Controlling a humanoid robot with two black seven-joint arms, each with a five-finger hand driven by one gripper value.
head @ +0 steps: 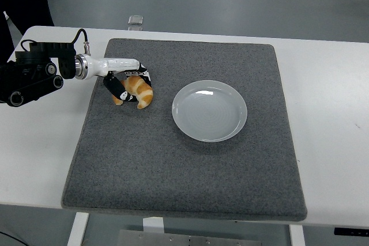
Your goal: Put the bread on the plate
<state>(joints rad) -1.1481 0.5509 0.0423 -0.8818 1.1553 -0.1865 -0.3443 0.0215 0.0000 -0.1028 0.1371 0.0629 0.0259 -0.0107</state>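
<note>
One robot hand (pixel 128 86), my left, fingers clamped round bread (pixel 138 90) w/ plate (pixel 209 110) well apart to its right.

Bare mat (pixel 167 159) between bread (pixel 140 90) and plate (pixel 209 110); nothing stands in that gap, plate's dish is bare

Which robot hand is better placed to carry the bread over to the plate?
Left. The left robot hand is closed around the bread on the grey mat, beside the empty plate. No right arm is in view.
</note>
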